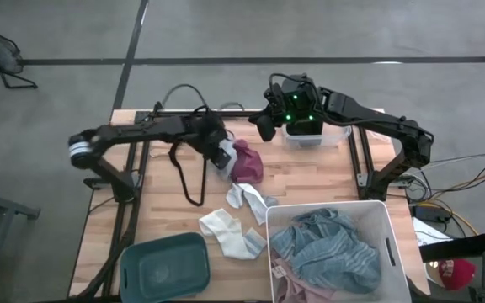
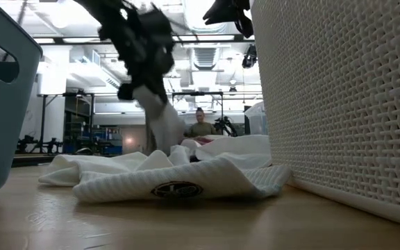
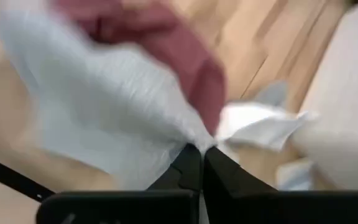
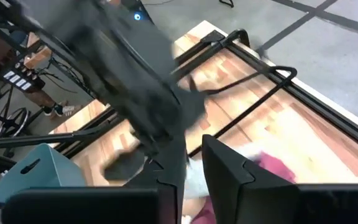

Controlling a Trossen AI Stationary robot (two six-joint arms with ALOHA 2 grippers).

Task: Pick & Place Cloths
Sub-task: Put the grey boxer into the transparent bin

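The left gripper (image 1: 226,157) is pinching a white cloth (image 3: 110,118) that is dangling down beside the maroon cloth (image 1: 247,163), the white bin (image 1: 389,220) lying toward the table's front right.

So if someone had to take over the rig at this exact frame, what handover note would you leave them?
Left gripper: over mid-table, shut on a white fabric piece beside the maroon cloth.
Right gripper: raised at the table's far edge, open, empty.
Done: blue-striped cloth and a pink piece lie in the white lattice plastic bin.
Left: the lifted pieces, plus the white and grey socks on the wooden table. The teal plastic bin looks empty.
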